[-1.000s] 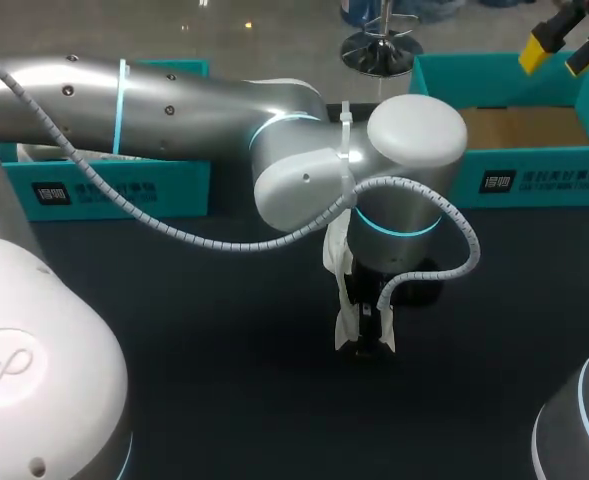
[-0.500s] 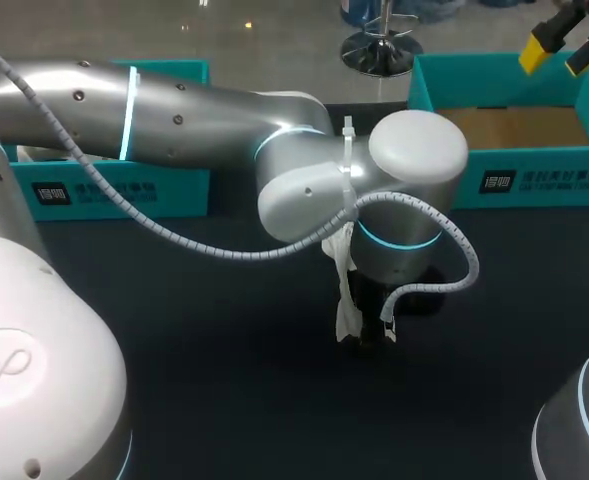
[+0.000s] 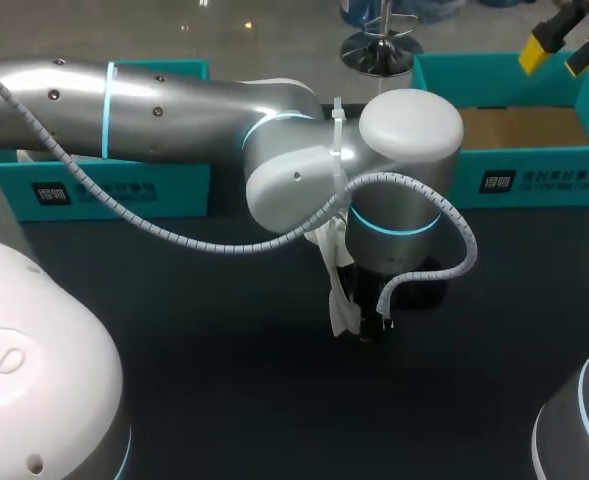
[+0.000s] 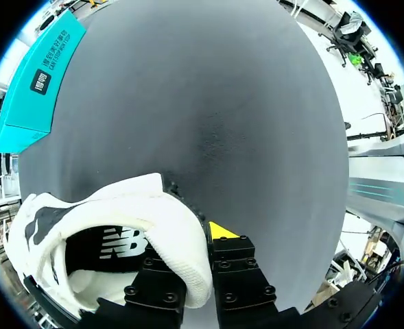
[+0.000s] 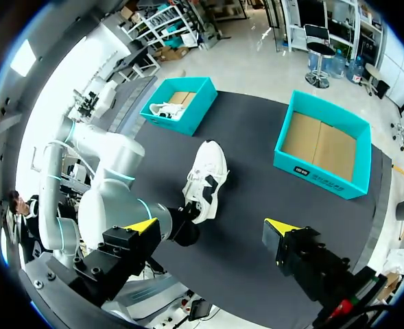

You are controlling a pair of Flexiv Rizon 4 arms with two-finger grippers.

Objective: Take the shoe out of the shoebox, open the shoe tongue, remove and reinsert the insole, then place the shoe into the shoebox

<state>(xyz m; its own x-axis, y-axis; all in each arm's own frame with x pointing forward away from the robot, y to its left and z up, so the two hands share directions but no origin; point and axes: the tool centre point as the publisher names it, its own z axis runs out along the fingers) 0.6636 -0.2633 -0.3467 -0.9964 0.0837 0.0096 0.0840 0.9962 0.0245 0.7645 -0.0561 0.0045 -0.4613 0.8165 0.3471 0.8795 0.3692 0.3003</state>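
Left jaws pinch the white shoe (image 4: 105,226) at its collar, one finger inside and one outside, mid-worktop (image 3: 224,400) between the left box (image 3: 124,190) and the empty right box (image 3: 534,180). Right jaws gape wide, holding nothing, high over the right box.

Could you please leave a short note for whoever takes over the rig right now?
Left gripper: jaws shut on the collar of the white shoe. Right gripper: open, empty, raised above the table. The shoe is at mid-table, outside the left shoebox and the empty right shoebox. A dark insole seems seated inside; whether it was already pulled and reinserted cannot be told. Left: put shoe in shoebox.
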